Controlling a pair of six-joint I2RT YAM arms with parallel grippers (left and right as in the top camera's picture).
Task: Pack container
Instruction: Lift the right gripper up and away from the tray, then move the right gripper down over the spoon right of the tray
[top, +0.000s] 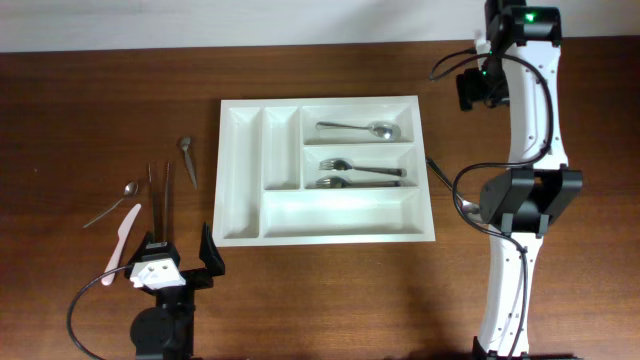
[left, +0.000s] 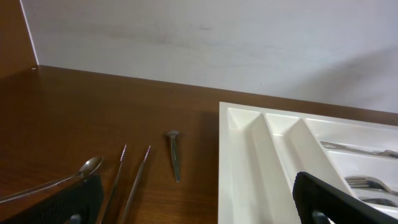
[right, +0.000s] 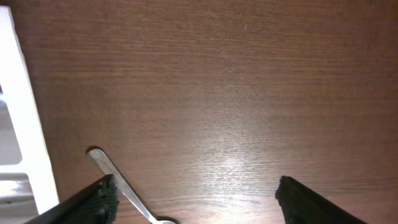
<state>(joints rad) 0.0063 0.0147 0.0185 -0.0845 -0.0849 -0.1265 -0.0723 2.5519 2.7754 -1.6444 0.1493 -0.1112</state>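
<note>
Fingers (left: 62, 205) spread, empty, on left gripper (top: 180, 242) and right gripper (right: 196, 190). Tray (top: 326, 102) holds one spoon (top: 358, 127), two forks (top: 360, 170); right wrist view reveals a handle (right: 115, 177) just beside it.

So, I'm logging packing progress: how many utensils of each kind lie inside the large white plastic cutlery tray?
Silver metal spoon: 1
Silver metal forks: 2
Total in the white plastic cutlery tray: 3

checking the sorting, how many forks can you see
2. One fork and another fork lie side by side in the container's middle long compartment. A half-hidden utensil right of the container looks like a spoon.
</note>
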